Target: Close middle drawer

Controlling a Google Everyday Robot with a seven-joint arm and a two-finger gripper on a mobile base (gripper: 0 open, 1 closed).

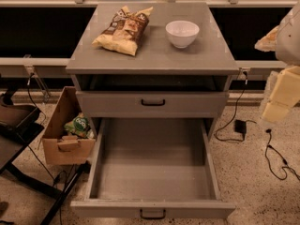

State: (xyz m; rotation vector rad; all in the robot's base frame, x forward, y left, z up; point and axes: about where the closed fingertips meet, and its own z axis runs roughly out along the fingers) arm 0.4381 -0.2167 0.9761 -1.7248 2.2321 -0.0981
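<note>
In the camera view, a crumpled tan and brown snack bag (123, 29) lies on the left part of the grey counter (154, 57). Its front carries printed patches, but no word or brand can be read. To its right, well apart from it, stands a plain white round bowl (182, 33) with no markings. On the speckled floor (253, 172) to the left of the cabinet, a brown cardboard box (65, 144) holds a green packet (78, 125) with a pale logo that is too blurred to read. The middle drawer (152, 168), a wide shallow grey box with a low flat front, is pulled far out towards the camera below the counter, and its bare grey bottom and both side walls are in full sight. Its small black bar handle (152, 214) sits at the centre of the front, at the lower edge of the view. Above it, the taller-fronted grey drawer (197, 104) with a similarly wide black handle sits nearly flush with the cabinet, and a dark gap shows between it and the counter. The pale cream end effector (277, 102) hangs at the right edge, well apart from the drawer and above a black cable (276, 161) on the floor. It is released.
</note>
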